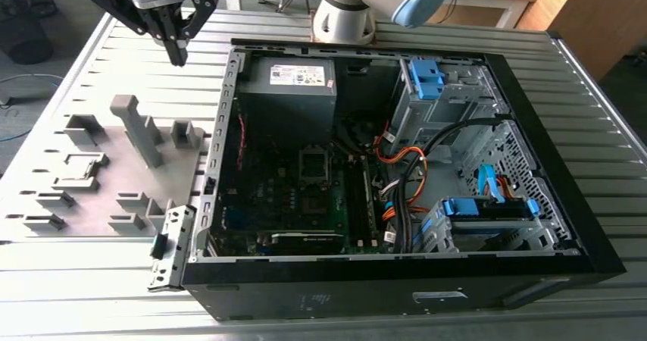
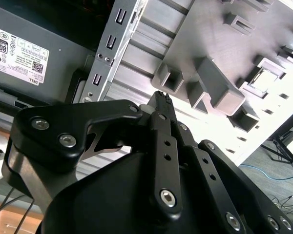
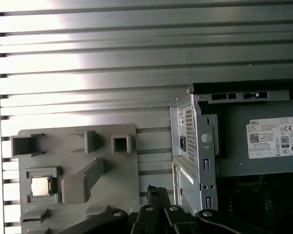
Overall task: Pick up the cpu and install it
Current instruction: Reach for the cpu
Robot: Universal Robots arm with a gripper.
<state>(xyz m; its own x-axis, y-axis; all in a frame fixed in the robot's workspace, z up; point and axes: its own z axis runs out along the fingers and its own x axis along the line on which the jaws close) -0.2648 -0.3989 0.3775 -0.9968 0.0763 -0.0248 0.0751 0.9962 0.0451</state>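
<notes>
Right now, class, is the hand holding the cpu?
No: in the first wrist view the cpu lies in a pocket of the grey fixture plate, apart from the hand.

The table (image 1: pixel 91 280) is ribbed bare metal with a bright brushed sheen. The tray (image 1: pixel 111 167) at the exterior view's left is matt grey plastic and holds a cpu (image 3: pixel 39 185) with a smooth silvery metal top. The gripper (image 1: pixel 179 57) is satin black with shiny steel screws (image 2: pixel 167 196); the computer case (image 1: pixel 334 295) has a matt black shell, dull grey sheet metal inside, glossy blue plastic clips (image 1: pixel 425 72) and a white paper label (image 1: pixel 298 74).
</notes>
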